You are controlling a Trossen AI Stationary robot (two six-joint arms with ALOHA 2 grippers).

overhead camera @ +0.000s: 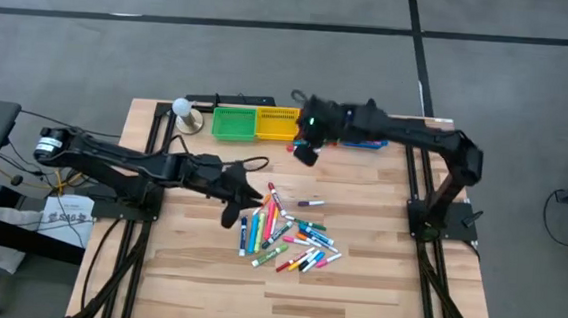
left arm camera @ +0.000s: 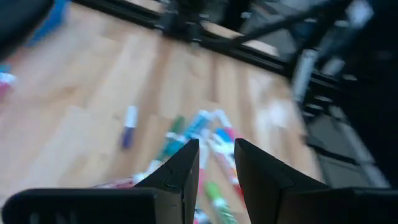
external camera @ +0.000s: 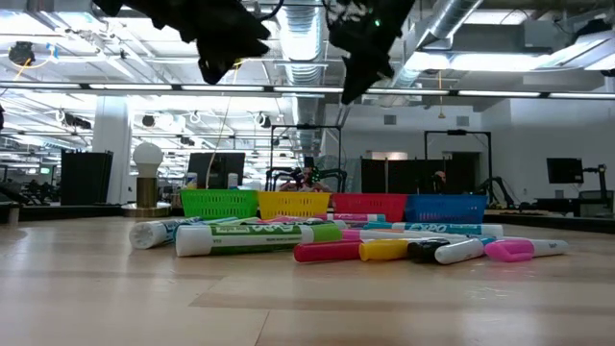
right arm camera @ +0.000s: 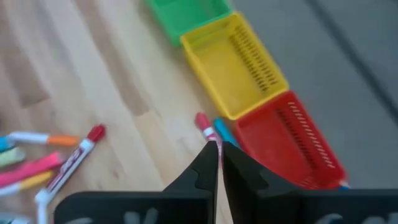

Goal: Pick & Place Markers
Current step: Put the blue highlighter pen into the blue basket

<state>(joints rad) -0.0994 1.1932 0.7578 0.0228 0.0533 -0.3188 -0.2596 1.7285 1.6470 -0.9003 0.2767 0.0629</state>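
The markers (overhead camera: 289,235) lie in a loose heap of many colours on the wooden table (overhead camera: 195,283), right of centre; in the low view the markers (external camera: 336,240) lie flat in a row. My left gripper (overhead camera: 241,198) hangs open above the heap's left edge; the left wrist view shows its fingers (left arm camera: 216,155) apart, with the heap past them. My right gripper (right arm camera: 219,155) is shut and high over the table, just near of the yellow bin (overhead camera: 276,123) and red bin (right arm camera: 286,143). Nothing shows between its fingers.
Green (overhead camera: 232,122), yellow, red and blue (external camera: 447,207) bins stand in a row along the far edge. A red marker (right arm camera: 204,124) and a blue one (right arm camera: 224,134) lie on the table beside the red bin. A white bulb on a stand (overhead camera: 182,109) is at the far left.
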